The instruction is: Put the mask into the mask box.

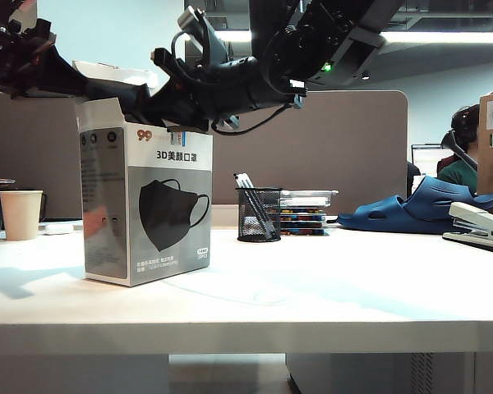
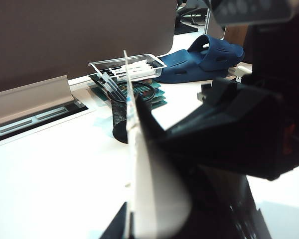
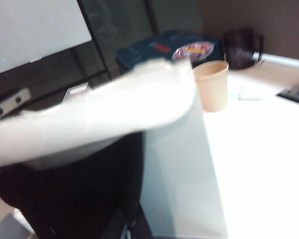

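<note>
Two robot arms converge over the open top of the mask box [image 1: 146, 201], which stands upright on the white bench [image 1: 312, 279] with a paper cup [image 1: 20, 214] to one side and a mesh pen holder [image 1: 259, 214] to the other. The right tool [image 1: 171, 108], reaching across from the right of the exterior view, is down at the box's mouth; its jaws are pressed together, and its wrist camera shows dark material [image 3: 74, 194] bunched just inside the box under a raised white flap [image 3: 104, 112]. That dark mass is probably the mask, though the blur leaves it uncertain, and whether the tool is pinching it cannot be told. The left tool [image 1: 107, 92] sits at the rear top edge of the box, also pressed together, apparently nipping a white flap [image 2: 139, 164] to hold the opening wide.

By the look of it the job is in its closing stage: no mask lies loose on the bench, and the only clear black mask in sight is the one printed on the box front. What seems left is pushing the fabric fully down, letting go and withdrawing both arms.

The box is a tall white and grey carton, flaps up, marked "99" and "3D".
</note>
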Controlling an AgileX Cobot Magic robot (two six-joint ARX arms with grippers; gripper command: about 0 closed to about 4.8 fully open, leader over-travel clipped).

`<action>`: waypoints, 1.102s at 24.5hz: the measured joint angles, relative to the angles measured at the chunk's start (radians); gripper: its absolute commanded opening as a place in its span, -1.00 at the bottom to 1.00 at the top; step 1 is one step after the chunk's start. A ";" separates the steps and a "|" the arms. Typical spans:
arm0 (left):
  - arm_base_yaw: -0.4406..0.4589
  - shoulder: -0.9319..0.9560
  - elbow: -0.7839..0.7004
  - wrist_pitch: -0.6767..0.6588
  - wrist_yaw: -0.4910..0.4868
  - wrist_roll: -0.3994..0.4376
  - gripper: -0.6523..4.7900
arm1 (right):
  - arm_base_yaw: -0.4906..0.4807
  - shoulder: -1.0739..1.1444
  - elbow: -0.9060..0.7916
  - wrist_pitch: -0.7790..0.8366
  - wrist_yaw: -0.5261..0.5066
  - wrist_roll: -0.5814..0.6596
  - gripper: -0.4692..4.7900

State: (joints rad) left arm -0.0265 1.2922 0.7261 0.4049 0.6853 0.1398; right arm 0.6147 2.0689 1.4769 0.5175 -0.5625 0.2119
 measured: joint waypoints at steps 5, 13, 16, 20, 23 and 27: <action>0.000 0.001 0.000 0.008 -0.035 0.000 -0.78 | -0.003 -0.005 0.000 -0.022 -0.047 0.000 -0.86; 0.002 0.001 0.000 0.032 -0.062 0.000 -0.78 | -0.003 -0.033 0.000 -0.134 -0.067 0.000 -0.58; 0.002 0.001 0.000 0.036 -0.063 0.000 -0.78 | -0.003 -0.047 0.003 -0.172 -0.069 0.000 -0.28; 0.002 0.001 0.000 0.040 -0.066 0.000 -0.78 | -0.008 -0.073 0.000 -0.240 -0.089 -0.001 -0.25; 0.002 0.000 0.000 0.040 -0.066 0.000 -0.78 | -0.015 -0.092 0.000 -0.271 -0.089 -0.003 -0.25; 0.002 0.000 0.000 0.040 -0.067 0.000 -0.78 | -0.022 -0.122 0.001 -0.356 -0.089 -0.003 -0.25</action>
State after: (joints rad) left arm -0.0242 1.2926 0.7261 0.4454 0.6186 0.1402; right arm 0.5930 1.9469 1.4776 0.1616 -0.6510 0.2089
